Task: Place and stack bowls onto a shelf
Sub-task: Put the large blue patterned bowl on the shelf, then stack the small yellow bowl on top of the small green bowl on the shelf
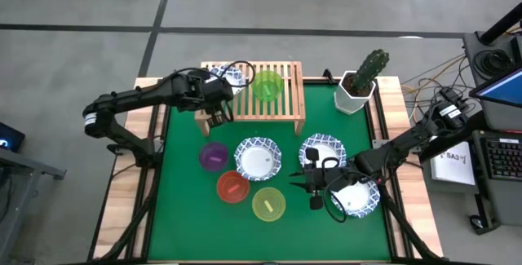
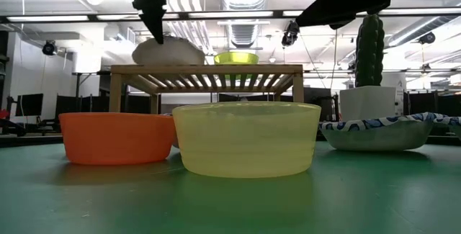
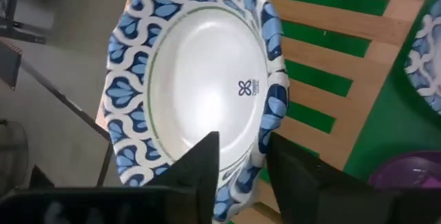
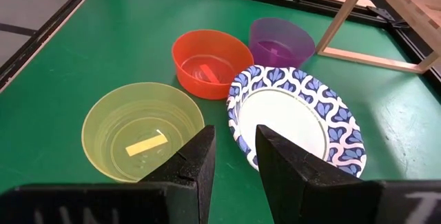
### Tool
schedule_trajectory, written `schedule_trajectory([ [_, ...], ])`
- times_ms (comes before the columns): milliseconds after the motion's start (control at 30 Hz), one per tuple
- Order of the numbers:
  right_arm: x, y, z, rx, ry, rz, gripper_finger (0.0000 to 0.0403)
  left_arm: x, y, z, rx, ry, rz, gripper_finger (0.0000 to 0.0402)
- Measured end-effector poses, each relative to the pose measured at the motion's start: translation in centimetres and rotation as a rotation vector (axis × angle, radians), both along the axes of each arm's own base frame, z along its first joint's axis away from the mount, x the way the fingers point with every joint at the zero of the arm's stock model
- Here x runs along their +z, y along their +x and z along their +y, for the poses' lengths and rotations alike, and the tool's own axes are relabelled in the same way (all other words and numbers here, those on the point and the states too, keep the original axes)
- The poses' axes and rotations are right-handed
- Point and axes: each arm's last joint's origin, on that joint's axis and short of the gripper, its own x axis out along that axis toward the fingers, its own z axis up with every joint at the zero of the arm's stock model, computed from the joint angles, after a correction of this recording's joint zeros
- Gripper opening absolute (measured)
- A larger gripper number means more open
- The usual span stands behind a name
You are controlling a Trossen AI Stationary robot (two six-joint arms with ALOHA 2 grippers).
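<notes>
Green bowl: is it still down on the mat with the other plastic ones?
No, the green bowl sits on the shelf, near a patterned bowl.

high: overhead, whole table | low: table-level | both show shelf (image 1: 253,94)

Layout, high view. The shelf (image 1: 254,94) stands at the rear centre of the table (image 1: 183,232); a patterned-rim bowl (image 1: 231,76) sits on its left end, with a plain bowl (image 1: 267,85) on the slats to its right. A potted cactus (image 1: 364,79) stands right of the shelf, at the rear right. In front of the shelf lie three small bowls: one (image 1: 214,156) at left, one (image 1: 232,187) in front of it, one (image 1: 269,204) nearest the front edge. A wide bowl (image 1: 258,157) lies centrally, another (image 1: 323,152) to its right, and a third (image 1: 357,195) front right.
</notes>
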Motion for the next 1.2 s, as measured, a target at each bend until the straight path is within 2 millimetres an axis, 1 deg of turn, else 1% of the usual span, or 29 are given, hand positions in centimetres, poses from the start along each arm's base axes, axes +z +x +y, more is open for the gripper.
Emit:
schedule_trajectory([
  [200, 0.0, 0.0, 0.0, 0.0, 0.0, 0.0, 0.0095, 0.4, -0.4, -1.0, -0.024, -0.081, -0.051, 0.0145],
  [300, 0.0, 0.0, 0.0, 0.0, 0.0, 0.0, 0.0095, 0.7, -0.5, -1.7, -0.021, -0.115, -0.085, 0.0152],
  [433, 0.0, 0.0, -0.1, -0.007, 0.009, 0.0, 0.0095, 1.1, -0.8, -3.0, -0.024, -0.132, -0.125, 0.0153],
  [533, 0.0, 0.0, -0.1, -0.014, 0.023, -0.001, 0.0095, 1.7, -1.1, -4.6, -0.043, -0.146, -0.179, 0.0153],
  [600, 0.0, 0.0, -0.1, -0.018, 0.031, -0.003, 0.0095, 2.2, -1.5, -6.0, -0.083, -0.157, -0.22, 0.0153],
  [767, 0.0, 0.0, 0.0, -0.038, 0.067, -0.003, 0.0095, 2.8, -2.4, -10.4, -0.261, -0.193, -0.398, 0.0153],
  [833, 0.0, 0.1, -0.1, -0.053, 0.089, -0.004, 0.0095, 2.5, -3.1, -12.2, -0.358, -0.209, -0.467, 0.0153],
  [900, 0.0, 0.1, -0.1, -0.071, 0.118, -0.006, 0.0095, 1.7, -3.8, -13.8, -0.445, -0.231, -0.53, 0.0153],
  [1000, 0.0, 0.1, -0.1, -0.093, 0.16, -0.006, 0.0095, 0.2, -4.7, -15.6, -0.54, -0.265, -0.633, 0.0153],
  [1100, 0.0, 0.1, -0.1, -0.121, 0.197, -0.011, 0.0095, -1.5, -5.3, -16.6, -0.601, -0.286, -0.719, 0.0153],
  [1200, 0.1, 0.1, -0.1, -0.162, 0.229, -0.028, 0.0095, -3.3, -5.8, -16.9, -0.643, -0.282, -0.741, 0.0153],
])
